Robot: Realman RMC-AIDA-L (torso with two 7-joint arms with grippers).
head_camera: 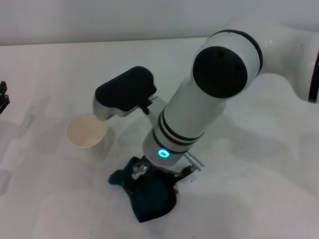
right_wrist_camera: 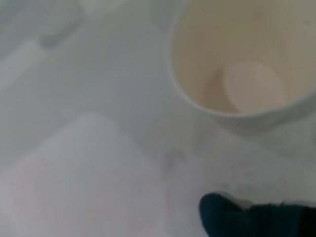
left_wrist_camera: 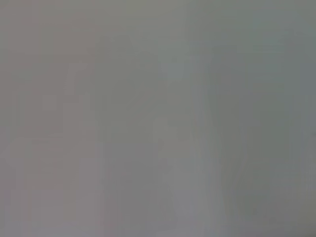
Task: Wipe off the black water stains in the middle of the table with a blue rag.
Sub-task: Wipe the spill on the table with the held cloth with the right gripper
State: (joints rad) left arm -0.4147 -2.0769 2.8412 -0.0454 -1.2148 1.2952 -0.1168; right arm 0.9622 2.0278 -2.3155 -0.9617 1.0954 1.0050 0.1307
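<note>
Pressing soft dark teal-blue rag (head_camera: pixel 152 199) onto white matte table (head_camera: pixel 259 189), right gripper (head_camera: pixel 149 174) clamps bunched top; cloth limp, light. White paper cup (head_camera: pixel 88 133) at 10 o'clock.

surface (head_camera: pixel 259 189): you see plain matte white
blue rag (head_camera: pixel 152 196): dark teal-blue, black at the edges
paper cup (head_camera: pixel 88 133): white outside, cream inside
right arm (head_camera: pixel 199 114): white, black bands, a glowing cyan ring
</note>
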